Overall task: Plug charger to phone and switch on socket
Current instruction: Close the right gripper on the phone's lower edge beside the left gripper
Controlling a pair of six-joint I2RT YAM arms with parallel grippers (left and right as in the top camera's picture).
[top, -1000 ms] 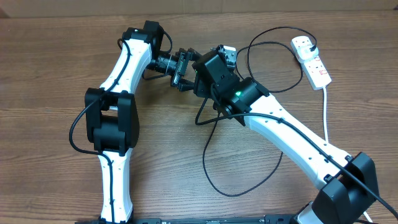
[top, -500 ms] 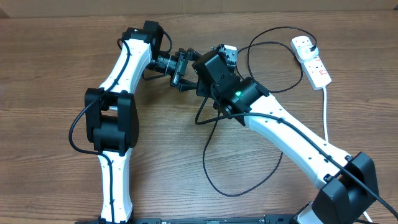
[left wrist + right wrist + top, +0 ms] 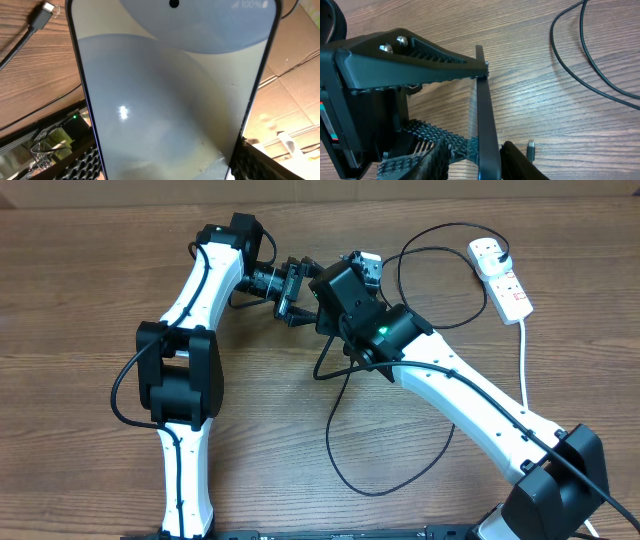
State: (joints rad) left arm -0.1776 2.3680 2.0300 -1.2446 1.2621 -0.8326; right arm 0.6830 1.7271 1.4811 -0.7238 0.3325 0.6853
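Plainly, the left tool [image 3: 170, 161] pinches the slim dark-framed, blue-screened phone [image 3: 170, 90]; the right tool [image 3: 479, 167] straddles its edge (pressing or not, cannot tell), black cable tip [image 3: 531, 149] just beside.

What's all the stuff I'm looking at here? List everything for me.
phone: one, dark frame, pale blue screen, held between the grippers.
charger cable: one, black, looped across the table; its connector tip lies loose on the wood.
power strip: one, white with red switches, far right corner.
white cord: one, thick, running from the strip toward the near edge.
table: one, brown wood.
cardboard: beige, behind the table.
left arm, right arm: two, white and black.
left gripper: black, clamped on the phone's long edges.
right gripper: black, fingers either side of the phone; grip unclear.
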